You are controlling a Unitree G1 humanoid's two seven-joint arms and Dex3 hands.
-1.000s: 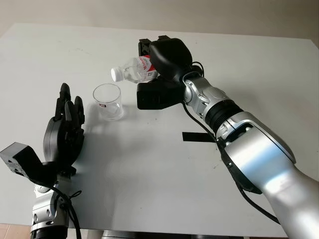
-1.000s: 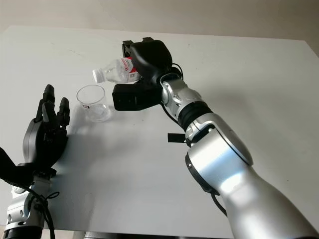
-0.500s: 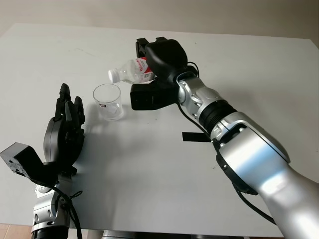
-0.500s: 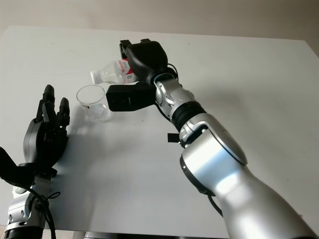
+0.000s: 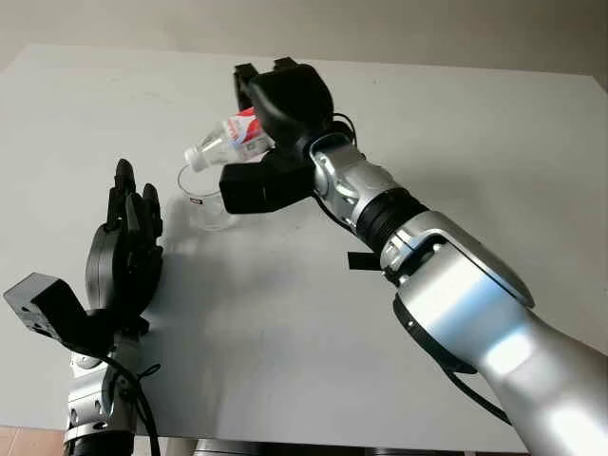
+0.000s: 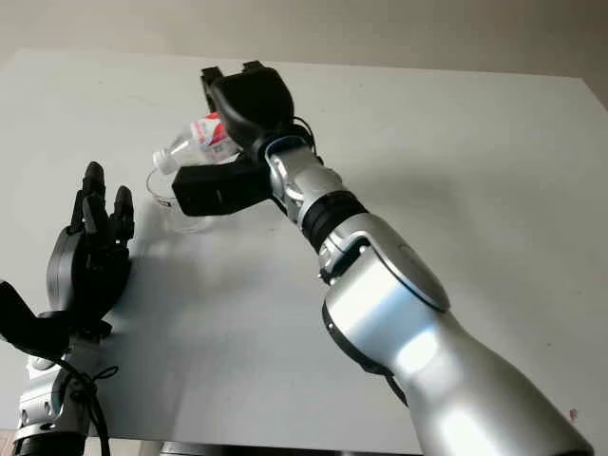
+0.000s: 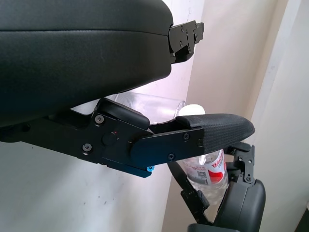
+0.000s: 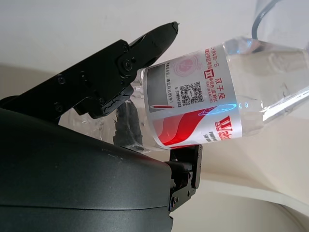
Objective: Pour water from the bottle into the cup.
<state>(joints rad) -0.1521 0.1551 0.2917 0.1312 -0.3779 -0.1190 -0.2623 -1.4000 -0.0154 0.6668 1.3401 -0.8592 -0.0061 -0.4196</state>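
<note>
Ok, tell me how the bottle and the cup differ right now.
The bottle is held off the table in the right hand, tilted neck-down; the cup stands upright on the table. The bottle carries a red and white label and a white cap; the cup is open-topped with just a small mark. Both are clear plastic. The left hand is open beside the cup.
</note>
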